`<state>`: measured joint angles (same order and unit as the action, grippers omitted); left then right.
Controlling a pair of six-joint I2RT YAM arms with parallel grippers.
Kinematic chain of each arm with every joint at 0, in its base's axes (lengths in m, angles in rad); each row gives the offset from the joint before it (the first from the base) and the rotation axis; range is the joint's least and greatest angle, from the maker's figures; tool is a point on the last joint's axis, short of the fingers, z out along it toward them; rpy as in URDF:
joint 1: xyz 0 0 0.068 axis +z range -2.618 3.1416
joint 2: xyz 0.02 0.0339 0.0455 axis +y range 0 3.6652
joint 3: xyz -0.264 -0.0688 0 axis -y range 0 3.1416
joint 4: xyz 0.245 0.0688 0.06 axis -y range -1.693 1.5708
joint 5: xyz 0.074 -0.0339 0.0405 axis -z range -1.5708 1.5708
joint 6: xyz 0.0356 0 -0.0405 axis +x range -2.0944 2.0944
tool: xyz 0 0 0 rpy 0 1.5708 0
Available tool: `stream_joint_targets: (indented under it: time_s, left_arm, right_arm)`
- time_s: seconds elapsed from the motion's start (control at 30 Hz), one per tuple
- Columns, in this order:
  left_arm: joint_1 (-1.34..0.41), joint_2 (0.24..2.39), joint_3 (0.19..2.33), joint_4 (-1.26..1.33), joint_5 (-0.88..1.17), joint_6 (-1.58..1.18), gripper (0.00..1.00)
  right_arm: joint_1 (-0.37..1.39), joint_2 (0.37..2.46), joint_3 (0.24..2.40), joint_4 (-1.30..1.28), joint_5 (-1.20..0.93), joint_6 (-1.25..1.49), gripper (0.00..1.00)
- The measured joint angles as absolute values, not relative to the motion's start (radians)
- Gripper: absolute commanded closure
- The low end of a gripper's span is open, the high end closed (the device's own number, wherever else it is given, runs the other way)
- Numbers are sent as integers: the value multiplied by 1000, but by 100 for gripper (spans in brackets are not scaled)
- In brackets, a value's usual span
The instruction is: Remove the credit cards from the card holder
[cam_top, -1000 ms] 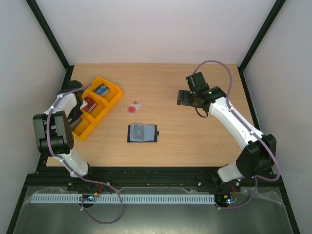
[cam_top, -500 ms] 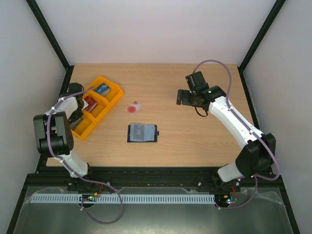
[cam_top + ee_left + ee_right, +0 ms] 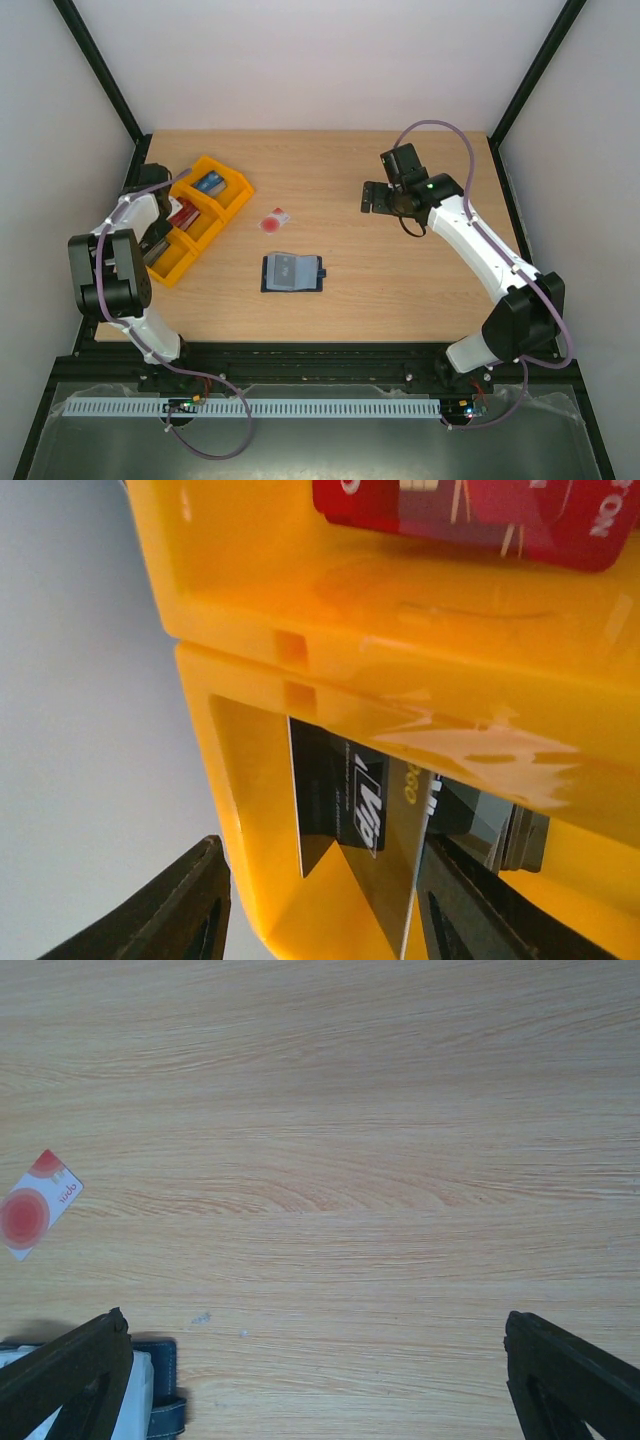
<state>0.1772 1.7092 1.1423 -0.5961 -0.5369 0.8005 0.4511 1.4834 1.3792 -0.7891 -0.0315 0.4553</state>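
The navy card holder (image 3: 292, 272) lies open on the table centre, its corner also in the right wrist view (image 3: 158, 1385). A white credit card with a red round mark (image 3: 274, 220) (image 3: 38, 1205) lies flat beyond it. The dark "VIP" credit card (image 3: 350, 810) leans inside the nearest compartment of the orange tray (image 3: 330, 610). My left gripper (image 3: 325, 915) is open at that compartment; one finger is outside the tray wall, the other just beside the card. My right gripper (image 3: 378, 197) (image 3: 320, 1390) hovers wide open over bare wood, holding nothing.
The orange three-compartment tray (image 3: 236, 192) sits at the left. It holds a red card (image 3: 183, 213) (image 3: 480, 510) in its middle compartment and a blue item (image 3: 208, 184) in the far one. Black frame posts flank the table.
My left gripper's jaws have parted from shut, releasing the VIP card into the tray compartment. The right gripper has barely shifted.
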Motion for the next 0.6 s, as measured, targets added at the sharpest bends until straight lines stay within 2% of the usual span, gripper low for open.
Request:
stream_joint_targets:
  time_s: [0.07,0.2,0.27,0.47,0.6]
  left_arm:
    - [177,1709,1162,-613,-519,791,41]
    - [177,1709,1182,-640,-487,772,11]
    - [177,1709,1200,-666,-458,762,3]
    - [177,1700,1282,-738,-367,738,1]
    - [171,1663,1389,-800,-261,693,1]
  right_arm:
    - [451,1483,1381,-790,-31,453,1]
    - [451,1488,1383,-794,-36,452,1]
    - [451,1489,1383,-798,-44,452,1]
    - [451,1489,1383,-798,-91,448,1]
    - [451,1483,1359,-765,-209,450,1]
